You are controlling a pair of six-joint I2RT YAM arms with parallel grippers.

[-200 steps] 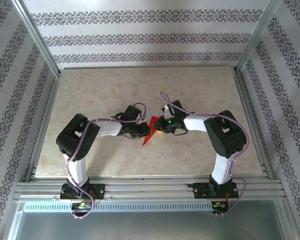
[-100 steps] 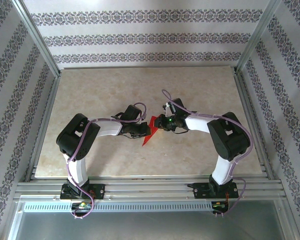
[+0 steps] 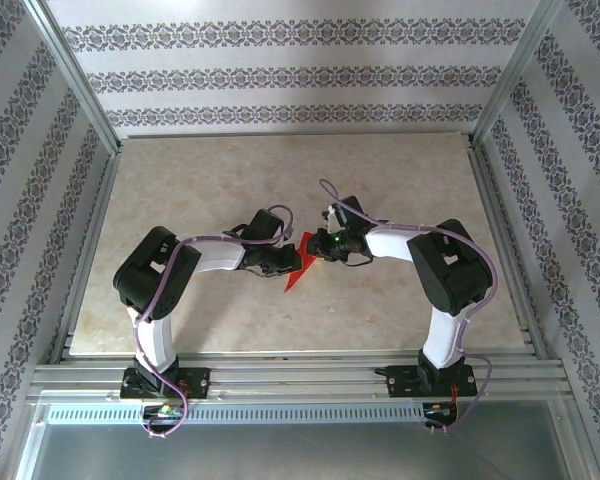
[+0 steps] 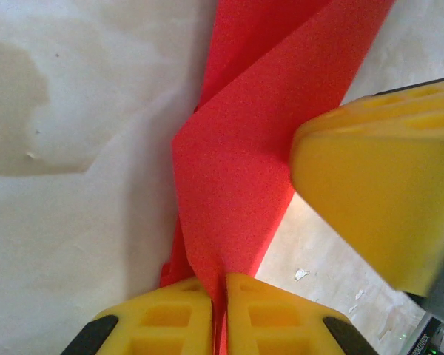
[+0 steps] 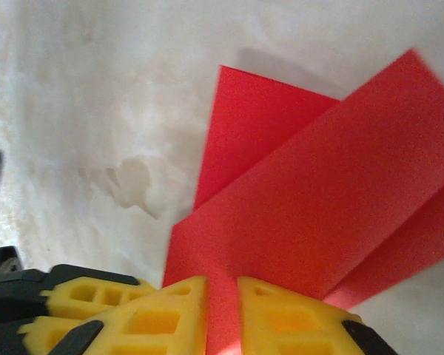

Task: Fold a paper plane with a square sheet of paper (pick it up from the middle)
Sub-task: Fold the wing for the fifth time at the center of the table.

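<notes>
The red sheet of paper (image 3: 296, 272), folded into a narrow pointed shape with layered flaps, lies mid-table between both grippers. My left gripper (image 3: 286, 262) comes at it from the left. In the left wrist view its yellow jaws (image 4: 218, 277) are pressed together on a raised fold of the paper (image 4: 237, 163). My right gripper (image 3: 316, 250) meets the paper's upper end from the right. In the right wrist view the right gripper (image 5: 222, 281) has its jaws a narrow slit apart with red paper (image 5: 318, 200) running through the slit. One right finger (image 4: 370, 192) rests beside the fold.
The beige marble-patterned tabletop (image 3: 200, 180) spreads wide on all sides of the paper. Aluminium frame rails (image 3: 300, 375) run along the near edge, and patterned walls close in the back and sides.
The right arm's elbow and wrist have swayed a little right and back, and its jaws have narrowed slightly. The left arm and the paper stay put.
</notes>
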